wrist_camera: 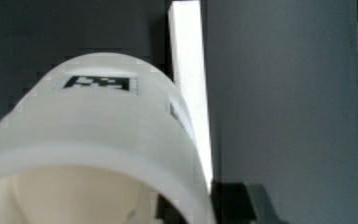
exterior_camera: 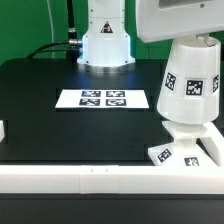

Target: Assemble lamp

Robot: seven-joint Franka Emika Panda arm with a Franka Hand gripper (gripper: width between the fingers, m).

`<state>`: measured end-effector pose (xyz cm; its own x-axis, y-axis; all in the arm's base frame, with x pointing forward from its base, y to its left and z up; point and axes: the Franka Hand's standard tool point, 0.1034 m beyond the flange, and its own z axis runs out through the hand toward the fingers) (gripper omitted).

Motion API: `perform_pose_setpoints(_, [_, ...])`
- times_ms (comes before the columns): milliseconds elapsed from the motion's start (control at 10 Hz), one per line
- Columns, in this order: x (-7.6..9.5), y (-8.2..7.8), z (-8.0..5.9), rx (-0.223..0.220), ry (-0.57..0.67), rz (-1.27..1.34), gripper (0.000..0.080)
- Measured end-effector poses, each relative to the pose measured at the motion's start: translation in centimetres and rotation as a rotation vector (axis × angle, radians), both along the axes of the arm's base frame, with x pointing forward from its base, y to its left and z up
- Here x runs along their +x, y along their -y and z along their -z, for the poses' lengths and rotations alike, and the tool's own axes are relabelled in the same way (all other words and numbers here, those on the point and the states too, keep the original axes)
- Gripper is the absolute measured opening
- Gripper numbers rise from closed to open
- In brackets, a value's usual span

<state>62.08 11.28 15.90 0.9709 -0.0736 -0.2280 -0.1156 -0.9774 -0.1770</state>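
We are viewing the lamp at a late stage of assembly. In the exterior view, the shade [exterior_camera: 192,82] is standing upright over the base [exterior_camera: 186,146], at the exterior view's right, close to the white rail [exterior_camera: 70,177] that borders the black table [exterior_camera: 40,100]. The shade's narrow end is pointing up, and tags are showing on its side and on the base below it. We are not seeing the bulb in either view; we are judging that it is probably covered by the shade, though this cannot be confirmed. A narrower white section is showing between shade and base, and we cannot tell whether the shade is fully seated.

The marker board [exterior_camera: 103,98] is lying flat near the table's centre, well apart from the lamp. The arm's white housing is occupying the upper right of the exterior view, directly above the shade.

In the wrist view, the shade [wrist_camera: 96,140] is filling the foreground with one tag facing the camera. The gripper's fingers are not appearing in either view, but they are nearly closed, most likely on the shade.

We are judging that only final seating and release are remaining.
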Motion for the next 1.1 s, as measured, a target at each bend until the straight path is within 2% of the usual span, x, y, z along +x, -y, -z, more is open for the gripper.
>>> perform_pose_setpoints(100, [0.0, 0.0, 0.0, 0.000, -0.001, 0.000, 0.0044])
perform_pose_setpoints(200, [0.0, 0.0, 0.0, 0.000, -0.001, 0.000, 0.0222])
perform_pose_setpoints(300, [0.0, 0.1, 0.0, 0.000, -0.001, 0.001, 0.0222])
perform_pose_setpoints(400, [0.0, 0.1, 0.0, 0.000, 0.000, 0.001, 0.0360])
perform_pose_setpoints(500, [0.0, 0.1, 0.0, 0.000, -0.001, 0.001, 0.0548])
perform_pose_setpoints(600, [0.0, 0.1, 0.0, 0.000, -0.002, 0.001, 0.0548])
perform_pose_setpoints(700, [-0.3, 0.1, -0.3, -0.001, -0.018, -0.005, 0.0650])
perform_pose_setpoints(800, [-0.6, 0.0, -1.0, -0.001, -0.049, -0.018, 0.0689])
perform_pose_setpoints(1000, [-0.6, -0.2, -2.0, -0.012, -0.096, -0.045, 0.0697])
perform_pose_setpoints(1100, [-0.4, -0.2, -1.8, -0.012, -0.086, -0.042, 0.0697])
